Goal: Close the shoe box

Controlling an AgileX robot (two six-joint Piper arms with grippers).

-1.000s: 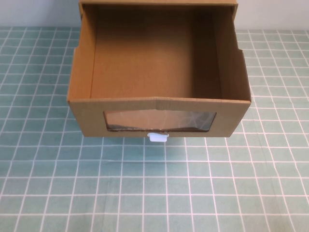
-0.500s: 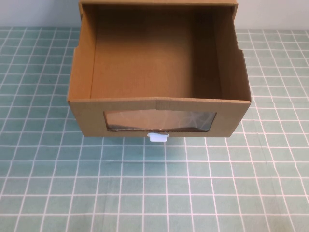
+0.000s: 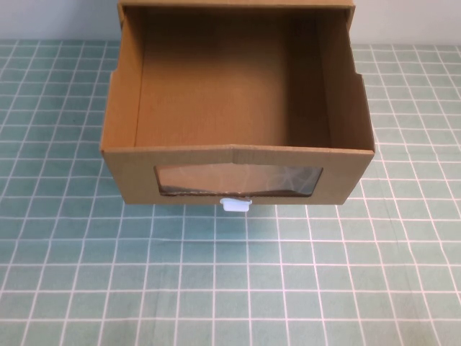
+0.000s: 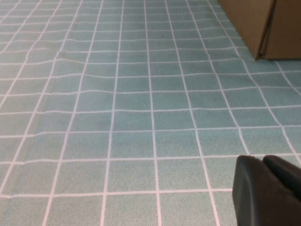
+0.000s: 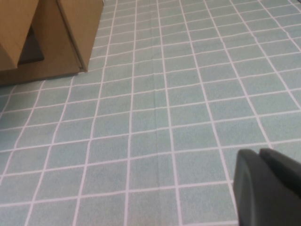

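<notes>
The shoe box [image 3: 238,155] is a brown cardboard drawer, pulled out toward me and empty inside. Its front has a clear window [image 3: 238,180] with a small white pull tab [image 3: 235,205] just below it. The outer sleeve [image 3: 238,4] shows at the far edge. Neither gripper is in the high view. My left gripper [image 4: 262,160] hangs over the mat, shut and empty, with a corner of the box [image 4: 249,23] far ahead. My right gripper [image 5: 258,152] is likewise shut and empty over the mat, with the box [image 5: 70,33] far ahead.
A green mat with a white grid [image 3: 230,288] covers the table on all sides of the box. A pale wall [image 3: 57,18] runs behind the box.
</notes>
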